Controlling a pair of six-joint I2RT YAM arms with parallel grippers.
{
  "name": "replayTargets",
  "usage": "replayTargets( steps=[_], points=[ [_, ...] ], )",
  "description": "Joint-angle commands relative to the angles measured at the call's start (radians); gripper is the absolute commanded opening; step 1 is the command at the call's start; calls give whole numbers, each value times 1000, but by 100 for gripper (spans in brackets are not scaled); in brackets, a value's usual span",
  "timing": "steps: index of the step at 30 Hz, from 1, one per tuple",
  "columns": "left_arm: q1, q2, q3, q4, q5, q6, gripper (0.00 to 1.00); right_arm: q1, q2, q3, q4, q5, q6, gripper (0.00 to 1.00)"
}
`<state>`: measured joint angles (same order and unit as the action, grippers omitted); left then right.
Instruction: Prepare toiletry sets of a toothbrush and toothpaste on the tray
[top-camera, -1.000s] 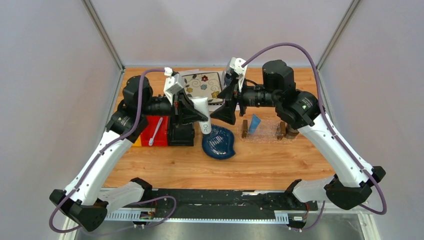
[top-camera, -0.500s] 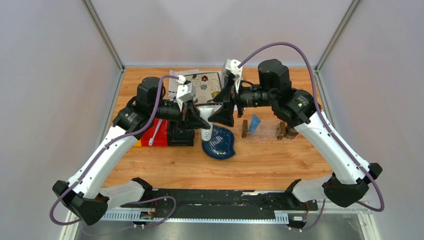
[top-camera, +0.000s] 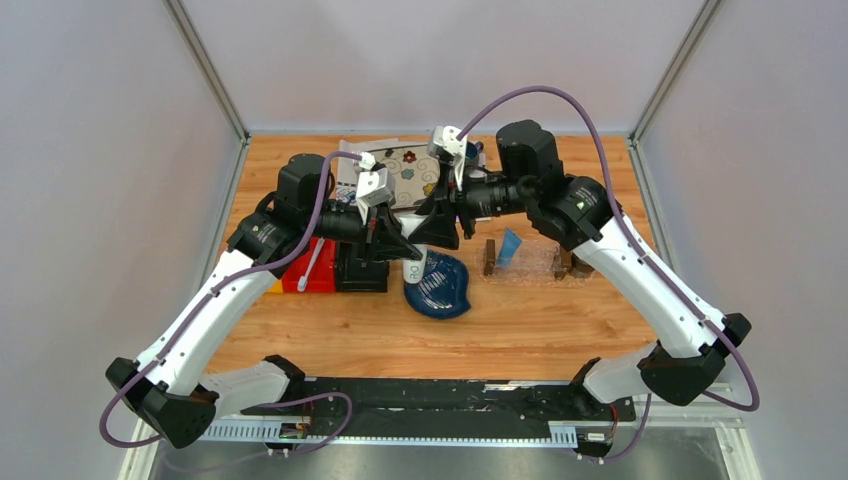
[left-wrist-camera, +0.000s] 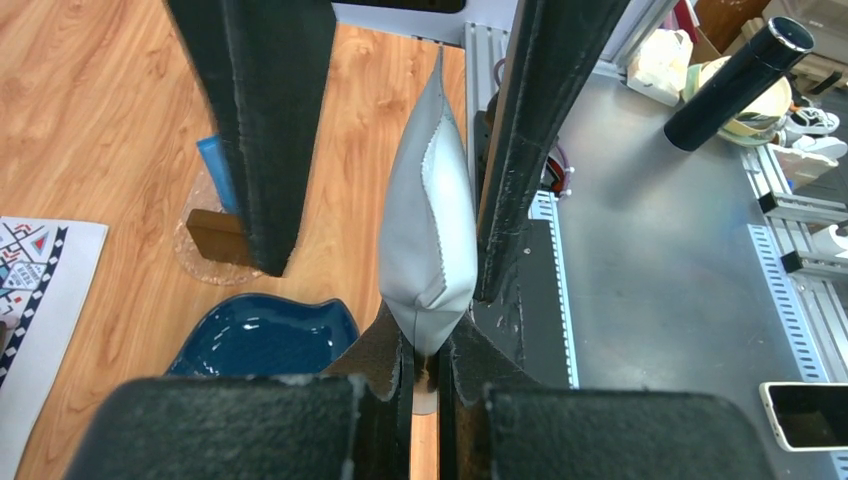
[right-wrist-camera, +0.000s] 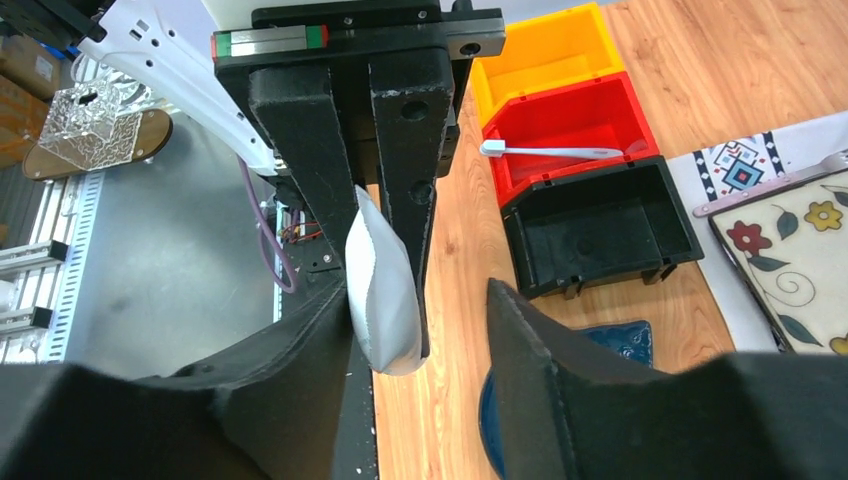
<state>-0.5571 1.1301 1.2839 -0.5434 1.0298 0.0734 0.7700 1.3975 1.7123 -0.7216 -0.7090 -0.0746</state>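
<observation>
The left pincer (left-wrist-camera: 424, 375) pinched the white-grey toothpaste tube (left-wrist-camera: 430, 230) above the desk (left-wrist-camera: 100, 120). The right pincer (right-wrist-camera: 420, 298) stood half-wide around it, one finger touching.

Two toothpaste tubes: one white-grey tube (left-wrist-camera: 430, 230) and one light blue tube (top-camera: 510, 246). One toothbrush (right-wrist-camera: 560, 152). One clear tray (top-camera: 540, 264) with two wooden blocks (top-camera: 489, 257). Three bins: one yellow bin (right-wrist-camera: 545, 45), one red bin (right-wrist-camera: 600, 108), one black bin (right-wrist-camera: 600, 225). One dark blue dish (top-camera: 445, 292).

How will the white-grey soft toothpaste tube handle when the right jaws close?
Likely squashy: the white-grey soft toothpaste tube bulges mid-body, so it may dent. Probably light: the left gripper holds it by one end alone. Its smooth skin might slip.
</observation>
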Motion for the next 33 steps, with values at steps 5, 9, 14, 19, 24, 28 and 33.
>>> replayTargets(
  steps=[5,9,14,19,24,28,33],
  points=[
    [-10,-3,43,10,15,37,0,14,6,33,11,-23,-10,27],
    [-12,-3,38,10,12,43,0,21,5,40,-2,-17,-34,2],
    [-10,-9,32,2,-5,62,29,28,-15,37,-19,41,-68,0],
    [-12,-26,26,7,-48,66,53,26,-54,27,-16,153,-88,0],
    [-10,-42,25,8,-112,74,56,22,-97,-20,16,331,-114,0],
    [-10,-67,11,14,-171,78,57,-30,-155,-77,68,442,-119,0],
    [-7,-93,-32,51,-250,74,57,-119,-232,-170,140,591,-106,0]
  ],
)
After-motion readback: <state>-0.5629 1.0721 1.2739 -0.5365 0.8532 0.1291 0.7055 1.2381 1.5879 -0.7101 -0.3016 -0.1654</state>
